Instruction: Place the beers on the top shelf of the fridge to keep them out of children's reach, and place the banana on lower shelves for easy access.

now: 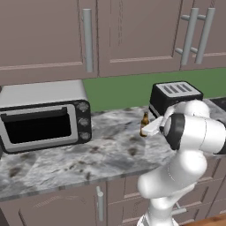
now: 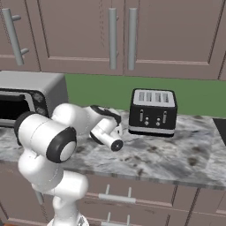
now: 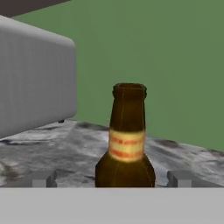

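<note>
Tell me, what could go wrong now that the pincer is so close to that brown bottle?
1. The amber beer bottle stands upright, narrow and tall, between the open pincer's fingertips; a nudge from one tip before closing might tip it over on the marble counter.
2. Open counter lies behind the bottle, so pushing forward too far could knock the bottle over onto it.
</note>
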Tool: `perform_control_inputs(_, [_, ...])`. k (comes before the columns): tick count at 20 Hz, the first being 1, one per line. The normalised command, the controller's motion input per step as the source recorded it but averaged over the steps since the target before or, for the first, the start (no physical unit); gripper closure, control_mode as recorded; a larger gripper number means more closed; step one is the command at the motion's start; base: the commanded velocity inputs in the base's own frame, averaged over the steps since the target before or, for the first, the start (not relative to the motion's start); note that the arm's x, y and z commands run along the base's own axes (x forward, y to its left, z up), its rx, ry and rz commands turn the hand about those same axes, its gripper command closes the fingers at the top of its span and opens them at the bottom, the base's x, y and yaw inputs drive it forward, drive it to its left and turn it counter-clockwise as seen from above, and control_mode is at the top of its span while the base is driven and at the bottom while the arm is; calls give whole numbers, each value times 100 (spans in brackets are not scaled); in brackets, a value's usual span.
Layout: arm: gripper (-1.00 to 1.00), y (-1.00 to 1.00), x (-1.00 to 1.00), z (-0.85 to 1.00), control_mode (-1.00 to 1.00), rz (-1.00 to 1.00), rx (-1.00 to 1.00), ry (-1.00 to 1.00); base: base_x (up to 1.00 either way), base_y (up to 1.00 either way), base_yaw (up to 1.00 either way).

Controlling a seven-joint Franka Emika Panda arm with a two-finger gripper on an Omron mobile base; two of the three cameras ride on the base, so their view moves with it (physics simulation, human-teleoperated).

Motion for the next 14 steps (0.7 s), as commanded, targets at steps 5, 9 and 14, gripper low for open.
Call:
perform_control_inputs(5, [-100, 0, 16, -16, -100, -1, 0, 0, 0, 0, 0])
perform_control_inputs(9, [-100, 0, 16, -14, -100, -1, 0, 0, 0, 0, 0])
perform_control_inputs(14, [-100, 0, 10, -10, -100, -1, 0, 0, 0, 0, 0])
